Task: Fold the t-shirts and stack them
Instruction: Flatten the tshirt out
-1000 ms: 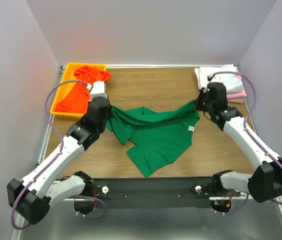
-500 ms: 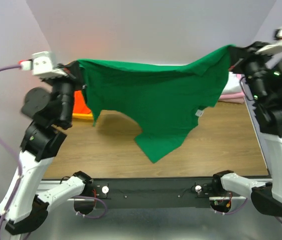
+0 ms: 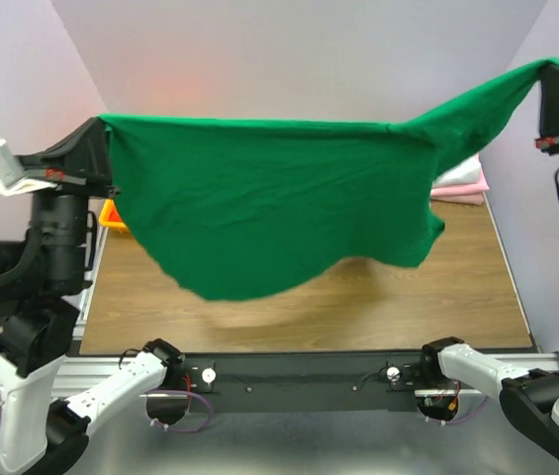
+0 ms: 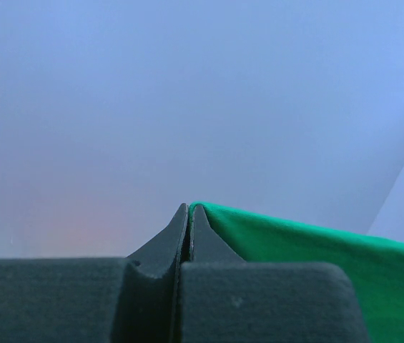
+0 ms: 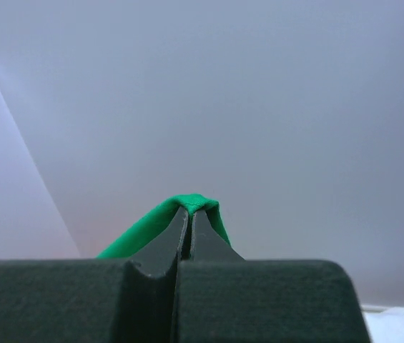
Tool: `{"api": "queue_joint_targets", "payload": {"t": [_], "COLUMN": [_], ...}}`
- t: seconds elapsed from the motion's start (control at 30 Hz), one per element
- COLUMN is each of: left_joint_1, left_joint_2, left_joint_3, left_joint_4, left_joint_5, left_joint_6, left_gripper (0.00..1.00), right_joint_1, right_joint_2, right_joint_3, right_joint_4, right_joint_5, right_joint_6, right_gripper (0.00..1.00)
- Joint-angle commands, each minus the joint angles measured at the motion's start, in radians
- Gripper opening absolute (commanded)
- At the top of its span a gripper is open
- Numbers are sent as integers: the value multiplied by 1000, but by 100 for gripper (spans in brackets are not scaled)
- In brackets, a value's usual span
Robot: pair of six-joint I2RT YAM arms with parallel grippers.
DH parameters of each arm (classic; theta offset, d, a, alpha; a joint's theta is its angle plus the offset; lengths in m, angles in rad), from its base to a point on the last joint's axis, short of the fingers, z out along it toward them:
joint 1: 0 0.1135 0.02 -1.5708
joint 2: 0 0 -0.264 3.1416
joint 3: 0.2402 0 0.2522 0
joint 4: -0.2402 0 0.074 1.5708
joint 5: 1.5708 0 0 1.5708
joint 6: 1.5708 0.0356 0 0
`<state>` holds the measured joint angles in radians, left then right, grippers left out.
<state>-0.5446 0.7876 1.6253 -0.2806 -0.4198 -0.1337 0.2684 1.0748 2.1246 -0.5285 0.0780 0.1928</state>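
At the left, the left gripper (image 3: 99,125) is raised high. Its jaws are pressed together on one corner of the dark green t-shirt (image 3: 279,198), and in the left wrist view the cloth edge is pinched between the closed fingertips. A sliver of the yellow tray (image 3: 109,212) shows beside the hanging cloth.

The shirt is held spread in the air between the two arms, well above the wooden table (image 3: 358,297), with its lower edge hanging free and blurred.

At the right, the right gripper (image 3: 552,67) is likewise clamped on the opposite corner and is held higher than the left. Below it, a pink t-shirt (image 3: 457,186) is partly seen at the table's far right.

The step in hand is judged to be the opening-out of the green shirt before folding. The next move calls for the shirt to be lowered evenly and laid flat on the table without bunching.
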Motion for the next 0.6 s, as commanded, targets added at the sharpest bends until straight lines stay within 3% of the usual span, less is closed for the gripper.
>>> {"api": "queue_joint_targets", "payload": {"t": [0.0, 0.17, 0.33, 0.57], "left_joint_1": [3, 5, 47, 68], "left_joint_2": [102, 252, 384, 342], "left_joint_3": [-71, -145, -122, -114], "left_joint_4": [30, 80, 104, 129], "left_joint_5": [46, -26, -30, 1], "left_joint_6": [20, 36, 52, 62], "left_gripper": [0, 0, 0, 0], "right_joint_1": [-3, -3, -6, -6], "right_joint_2": [111, 214, 322, 389], "right_joint_3": [-87, -212, -207, -89], "right_joint_4": [-39, 31, 73, 82], "right_joint_5": [54, 146, 169, 131], "right_joint_6": [-39, -70, -79, -90], "right_gripper": [0, 0, 0, 0]}}
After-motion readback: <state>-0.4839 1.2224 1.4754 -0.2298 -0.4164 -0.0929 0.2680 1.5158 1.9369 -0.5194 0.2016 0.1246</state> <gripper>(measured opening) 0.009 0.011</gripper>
